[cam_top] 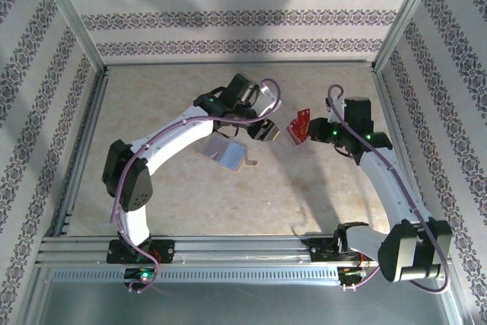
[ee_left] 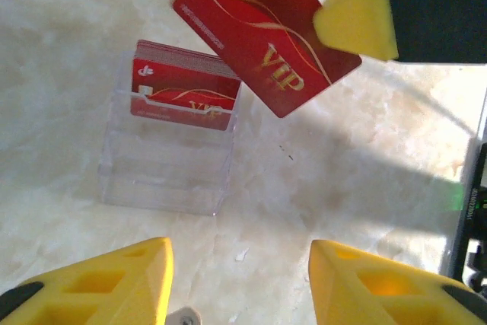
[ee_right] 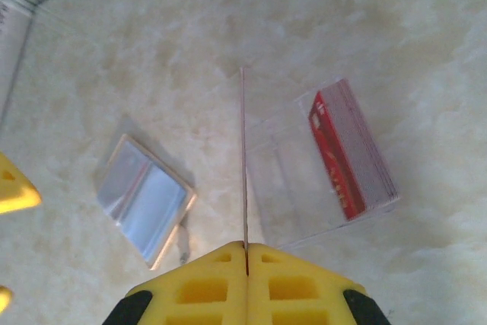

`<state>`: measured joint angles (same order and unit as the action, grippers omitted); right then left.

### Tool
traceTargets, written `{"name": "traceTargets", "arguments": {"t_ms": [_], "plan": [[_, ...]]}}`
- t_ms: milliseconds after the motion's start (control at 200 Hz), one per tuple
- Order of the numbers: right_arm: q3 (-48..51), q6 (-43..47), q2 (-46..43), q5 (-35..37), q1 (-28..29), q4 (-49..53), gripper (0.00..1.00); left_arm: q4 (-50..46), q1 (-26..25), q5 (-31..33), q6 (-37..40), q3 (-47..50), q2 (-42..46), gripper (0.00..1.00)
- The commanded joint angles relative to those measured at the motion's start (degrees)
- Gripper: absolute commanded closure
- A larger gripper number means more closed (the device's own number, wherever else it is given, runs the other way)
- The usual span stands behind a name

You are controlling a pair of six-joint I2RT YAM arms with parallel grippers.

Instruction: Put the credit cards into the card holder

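Right gripper (ee_right: 246, 249) clamps the credit card (ee_left: 266, 32) edge-on, long axis crosswise; left gripper (ee_left: 240, 268) released.

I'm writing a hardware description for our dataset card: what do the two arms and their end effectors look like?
The left arm and right arm have white link shells, black joints with small green lights, and a mauve cable looped along each. The left end effector and right end effector have yellow wedge-shaped fingers with rectangular recesses.

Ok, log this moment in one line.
right jaws: shut on thin red VIP card | left jaws: open | tan-edged clear open card holder: on table | red card stack: in clear plastic stand
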<state>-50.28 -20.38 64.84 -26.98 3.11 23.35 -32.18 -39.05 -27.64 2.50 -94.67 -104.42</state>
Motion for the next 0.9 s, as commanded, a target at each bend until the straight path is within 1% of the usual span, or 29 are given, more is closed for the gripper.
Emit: {"name": "traceTargets", "arguments": {"t_ms": [0,80,195,305,420,520,610,679,739,794,894], "plan": [[6.05,-10.21,-4.31,-4.07,-0.37,-11.85,1.00,2.07,3.19,-3.13,-0.40,4.49,3.32,0.43],[10.65,-15.55,-6.70,-5.42,-0.37,-18.68,1.00,3.32,6.21,-6.14,-1.83,7.52,5.93,0.41],[16.13,-23.30,-7.99,-8.10,-0.13,-29.36,1.00,7.60,11.58,-11.10,-5.23,11.80,8.63,0.37],[19.74,-30.33,-8.94,-8.53,1.33,-38.83,1.00,14.08,16.42,-16.78,-11.47,15.74,10.27,0.32],[21.31,-33.85,-9.94,-7.55,4.27,-44.71,1.00,24.12,19.45,-23.74,-20.16,20.50,11.23,0.32],[23.05,-36.98,-9.44,-6.22,7.37,-51.60,1.00,34.57,19.87,-28.48,-28.15,25.04,11.56,0.33],[24.50,-40.57,-7.91,-6.75,8.95,-59.24,1.00,43.96,19.73,-32.81,-34.43,27.56,11.24,0.35],[24.88,-41.89,-6.79,-6.75,10.32,-61.80,1.00,53.08,19.70,-34.64,-40.47,30.01,10.87,0.37],[24.73,-41.93,-5.93,-6.65,11.45,-62.76,1.00,59.47,19.37,-35.80,-43.56,31.89,10.59,0.38],[24.53,-42.19,-5.09,-7.03,12.14,-63.33,1.00,61.48,18.82,-36.58,-44.23,32.61,10.55,0.38],[24.36,-42.17,-4.18,-6.71,13.90,-64.56,1.00,60.12,17.66,-37.05,-43.20,32.91,10.51,0.38]]}}
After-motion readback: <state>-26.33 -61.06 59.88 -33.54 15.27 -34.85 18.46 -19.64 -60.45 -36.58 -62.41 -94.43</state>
